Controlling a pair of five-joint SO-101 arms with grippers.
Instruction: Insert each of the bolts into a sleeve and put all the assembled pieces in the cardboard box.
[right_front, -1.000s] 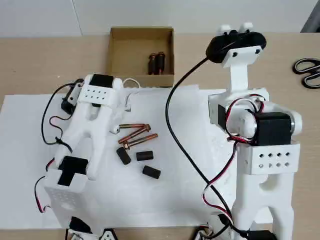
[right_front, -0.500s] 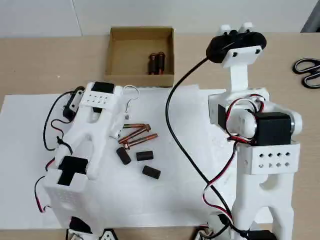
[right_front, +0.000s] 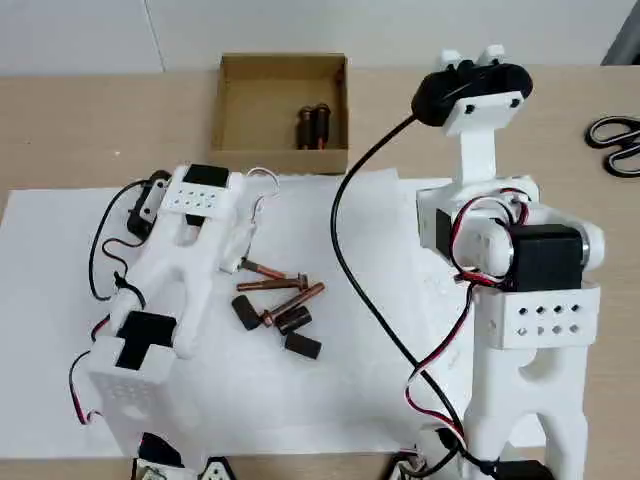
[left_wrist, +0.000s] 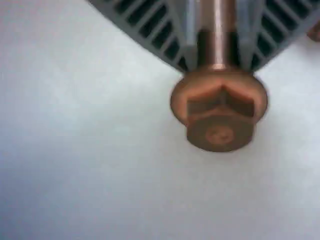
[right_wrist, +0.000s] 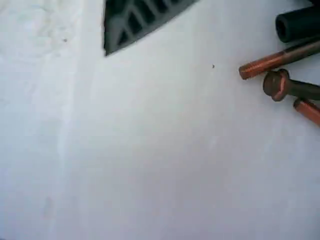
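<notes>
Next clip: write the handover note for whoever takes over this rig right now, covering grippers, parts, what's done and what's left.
Left gripper: shut on a copper bolt, gripped by the shank with the head sticking out over the white sheet.
Right gripper: cannot tell whether it is open or shut.
On the sheet: two loose bolts and three black sleeves close by.
Cardboard box: two assembled pieces lie inside.
Done: two pieces boxed.
Left: put the three bolts into sleeves, probably the held one first, then box them.
</notes>
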